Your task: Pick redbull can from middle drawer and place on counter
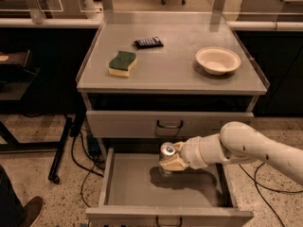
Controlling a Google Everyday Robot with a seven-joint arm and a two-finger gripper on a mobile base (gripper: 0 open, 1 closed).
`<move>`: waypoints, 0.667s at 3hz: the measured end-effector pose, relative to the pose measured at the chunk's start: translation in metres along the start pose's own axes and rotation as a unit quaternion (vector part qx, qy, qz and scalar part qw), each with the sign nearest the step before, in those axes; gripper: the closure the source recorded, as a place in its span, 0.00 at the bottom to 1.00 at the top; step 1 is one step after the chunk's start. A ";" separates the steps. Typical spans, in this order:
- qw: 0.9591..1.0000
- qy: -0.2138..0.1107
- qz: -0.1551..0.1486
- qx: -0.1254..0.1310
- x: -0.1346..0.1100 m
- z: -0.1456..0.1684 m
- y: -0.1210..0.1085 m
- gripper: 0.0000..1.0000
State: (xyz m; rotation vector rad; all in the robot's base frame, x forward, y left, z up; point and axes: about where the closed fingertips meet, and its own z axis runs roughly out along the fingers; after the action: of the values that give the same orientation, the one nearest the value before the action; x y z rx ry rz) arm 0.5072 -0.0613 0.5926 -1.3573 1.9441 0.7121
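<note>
Camera view is showing the gripper [173, 162] clamping the redbull can [167, 155] above the middle drawer [132, 184]; raising it upright, clear of that drawer, is looking wisest.

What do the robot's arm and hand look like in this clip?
The arm is a thick, smooth, rounded off-white shell with a few small dark dots. A white wrist section leads to the tan hand, which sits over the open middle drawer. No cables show on it.
</note>
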 end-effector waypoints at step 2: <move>1.000 0.015 -0.006 0.004 -0.077 -0.037 -0.001 1.00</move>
State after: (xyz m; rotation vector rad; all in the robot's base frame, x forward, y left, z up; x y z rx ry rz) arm 0.5203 -0.0433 0.6753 -1.3815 1.9573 0.6815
